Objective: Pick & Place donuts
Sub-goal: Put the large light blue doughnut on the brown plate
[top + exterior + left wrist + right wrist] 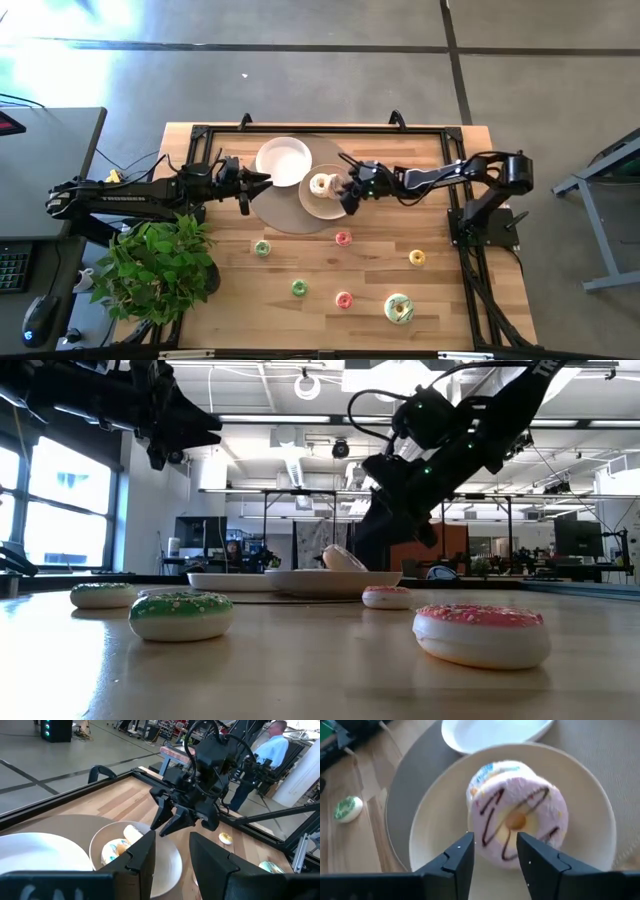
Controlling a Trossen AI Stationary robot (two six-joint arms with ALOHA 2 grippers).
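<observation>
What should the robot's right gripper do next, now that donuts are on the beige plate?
Probably lift away and go for another donut. The right gripper is open above the pink-frosted donut, which lies on the beige plate, leaning on another donut, so that one looks delivered. Nearest on the wood is the small pink donut. The left gripper waits by the white plate.

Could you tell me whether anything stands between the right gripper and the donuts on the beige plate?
Nothing visible does. The right gripper hangs open directly over the pink-frosted donut on the beige plate, with only air between.
</observation>
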